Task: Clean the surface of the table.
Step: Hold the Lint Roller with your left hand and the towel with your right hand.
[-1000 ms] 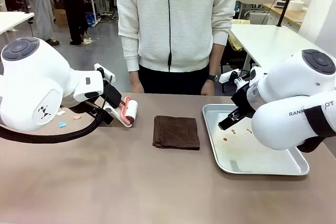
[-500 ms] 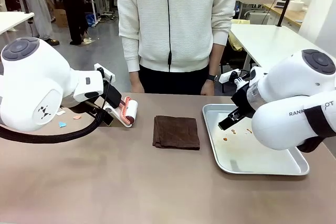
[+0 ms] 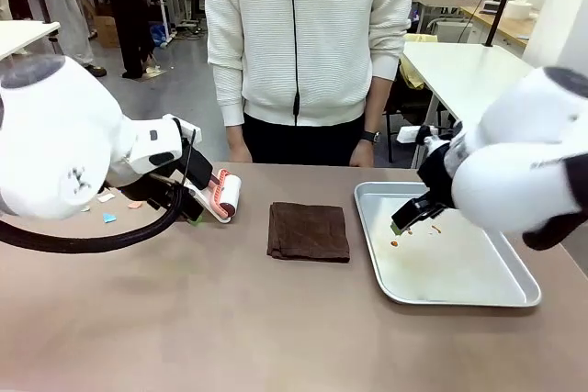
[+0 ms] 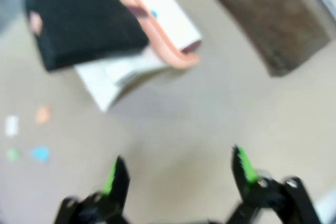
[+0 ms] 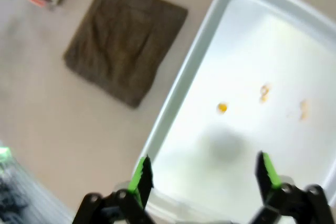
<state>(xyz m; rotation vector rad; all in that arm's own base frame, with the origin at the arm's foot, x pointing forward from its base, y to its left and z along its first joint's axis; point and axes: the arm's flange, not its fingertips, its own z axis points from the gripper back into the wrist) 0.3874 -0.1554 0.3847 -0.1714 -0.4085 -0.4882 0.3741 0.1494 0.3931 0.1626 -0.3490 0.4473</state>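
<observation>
Table: we see the greyish-brown table [image 3: 230, 319] spanning the whole near scene, its near half bare.
Left gripper: in its wrist view the left gripper [image 4: 178, 161] hangs above the table at the left with its fingers spread wide and nothing between them.
Right gripper: the right gripper [image 5: 203, 166] hovers over the tray's left rim, also spread wide and empty.
Tray: we find the metal tray [image 3: 469, 268] on the table's right side, with a few orange crumbs [image 3: 394, 243] at its far left.
Cloth: a folded brown cloth [image 3: 309, 230] lies flat mid-table, left of the tray.
Roller: a pink-and-white lint roller [image 3: 225, 196] sits left of the cloth.
Scraps: we spot small coloured paper scraps [image 3: 109, 218] at the far left.
Person: a person [image 3: 308, 43] in a white top stands at the far edge.
</observation>
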